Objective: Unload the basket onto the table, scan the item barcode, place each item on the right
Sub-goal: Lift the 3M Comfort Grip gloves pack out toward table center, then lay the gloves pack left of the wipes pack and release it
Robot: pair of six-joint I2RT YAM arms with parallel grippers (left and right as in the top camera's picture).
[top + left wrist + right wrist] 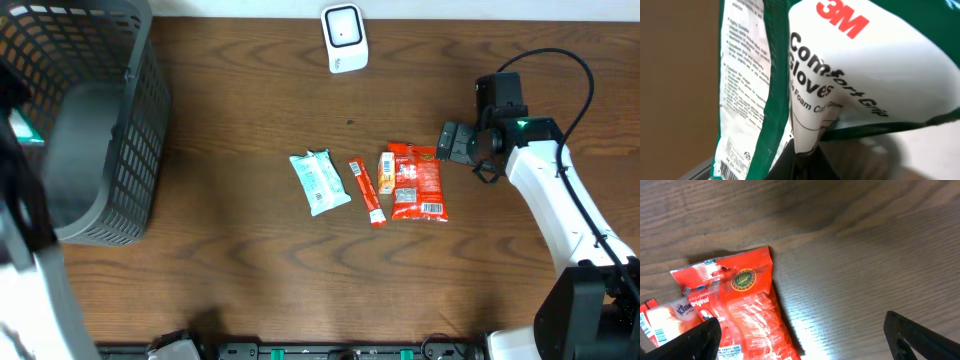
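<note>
The left gripper (799, 162) is clamping the glove packet (850, 75) at the far left, by the basket (120, 150). The right gripper (802, 340) is hovering wide open above the red packet (740, 310). The next move calls for laying the glove packet on the table.

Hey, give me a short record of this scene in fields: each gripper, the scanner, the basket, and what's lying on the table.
left gripper: shut on green-and-white 3M glove packet
right gripper: open, holding nothing, next to red plastic snack bag
scanner: white barcode scanner, far edge of brown wooden table
basket: grey plastic mesh basket, left side
loose items, in a row: pale blue packet, thin red stick packet, small orange packet, red snack bag
</note>
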